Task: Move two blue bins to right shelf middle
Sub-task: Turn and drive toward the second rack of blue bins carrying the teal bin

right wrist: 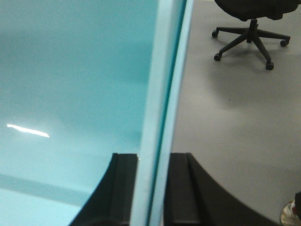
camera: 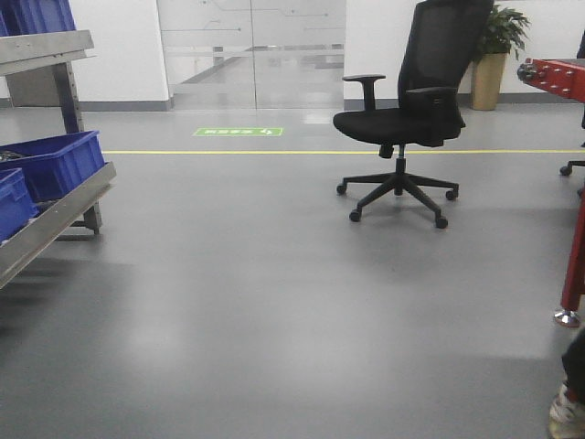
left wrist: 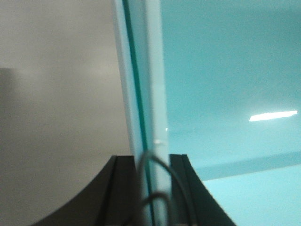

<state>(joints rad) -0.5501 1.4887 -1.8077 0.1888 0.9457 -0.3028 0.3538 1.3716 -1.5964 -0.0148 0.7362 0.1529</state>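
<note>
- Smooth grey floor (camera: 274,302) crossed by a thin yellow line (camera: 228,152). A black mesh office chair (right wrist: 249,28) stands beyond the right gripper (right wrist: 153,162), on its outer side.
- Green floor sign (camera: 239,132): white writing too small to read.
- Right gripper and left gripper (left wrist: 151,165) each pinch a side wall of the pale sky-blue plastic tub (right wrist: 70,70) between black fingers (left wrist: 122,188). The tub is between them.

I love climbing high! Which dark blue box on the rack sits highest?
The dark blue plastic bin on the top steel shelf; the farther bin and nearer bin sit one level lower.
</note>
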